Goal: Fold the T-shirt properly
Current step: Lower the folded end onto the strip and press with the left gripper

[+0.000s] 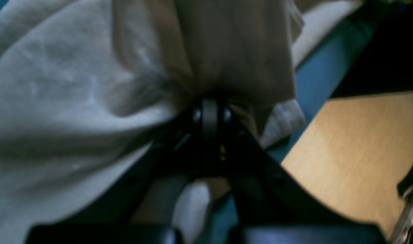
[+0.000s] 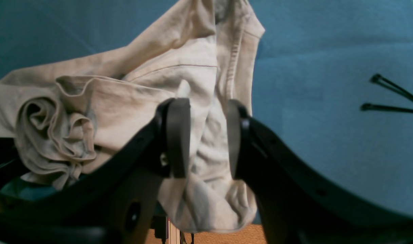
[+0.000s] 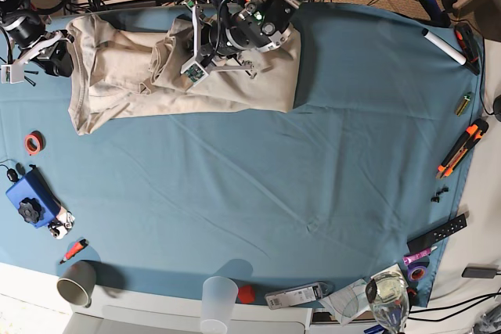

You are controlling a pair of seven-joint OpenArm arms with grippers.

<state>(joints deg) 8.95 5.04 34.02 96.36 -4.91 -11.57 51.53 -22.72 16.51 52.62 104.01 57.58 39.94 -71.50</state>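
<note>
Nearby, orange cutter (image 3: 462, 149), paper cup (image 3: 76, 282), perhaps tape roll (image 3: 33, 143).

left wrist view dim, blurred; right wrist view sharper, foreground soft; base view evenly bright.

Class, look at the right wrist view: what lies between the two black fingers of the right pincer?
A bunched fold of the beige cotton T-shirt lies between the right pincer's parted fingers, seen in the right wrist view.
</note>
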